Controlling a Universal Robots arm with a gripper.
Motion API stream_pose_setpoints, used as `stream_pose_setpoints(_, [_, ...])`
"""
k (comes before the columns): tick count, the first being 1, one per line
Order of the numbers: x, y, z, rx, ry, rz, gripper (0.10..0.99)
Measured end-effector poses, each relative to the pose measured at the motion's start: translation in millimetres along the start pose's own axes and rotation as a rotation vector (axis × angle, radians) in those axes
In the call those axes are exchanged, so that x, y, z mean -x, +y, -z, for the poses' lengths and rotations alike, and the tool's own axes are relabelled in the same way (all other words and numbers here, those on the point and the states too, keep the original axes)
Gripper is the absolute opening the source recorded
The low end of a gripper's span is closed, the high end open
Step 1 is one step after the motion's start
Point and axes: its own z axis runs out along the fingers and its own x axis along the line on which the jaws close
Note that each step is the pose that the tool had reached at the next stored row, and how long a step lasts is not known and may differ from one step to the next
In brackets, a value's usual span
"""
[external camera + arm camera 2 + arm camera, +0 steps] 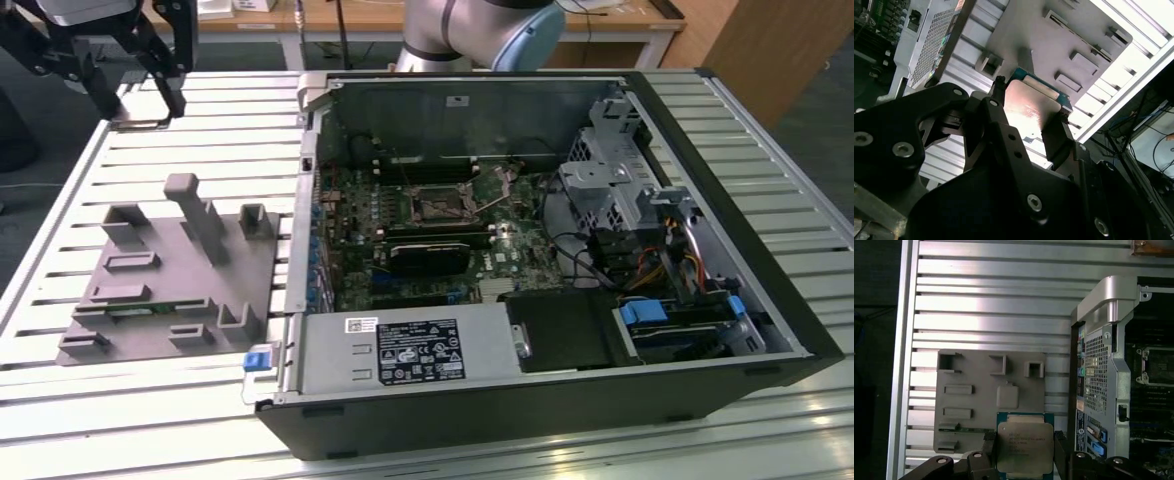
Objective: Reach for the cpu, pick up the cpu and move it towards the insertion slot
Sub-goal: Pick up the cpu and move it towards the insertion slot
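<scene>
1. Gripper: fingers clamped on opposite edges of the cpu, metal lid facing the camera, probably to keep it level.
2. Cpu location: aloft by the grey fixture plate, outside the computer case, well apart from the insertion slot.
3. Hidden: cpu underside and its near edge.

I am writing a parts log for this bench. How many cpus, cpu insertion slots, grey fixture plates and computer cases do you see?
cpu: 1, clamped in the hand
insertion slot: 1, inside the case
grey fixture plate: 1
computer case: 1, lying open
Total: 4
</scene>
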Motion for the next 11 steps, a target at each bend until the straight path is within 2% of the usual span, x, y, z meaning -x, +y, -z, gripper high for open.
stream_pose_setpoints(11, [18.6, -0.4, 0.1, 0.0, 0.0, 0.0, 0.541])
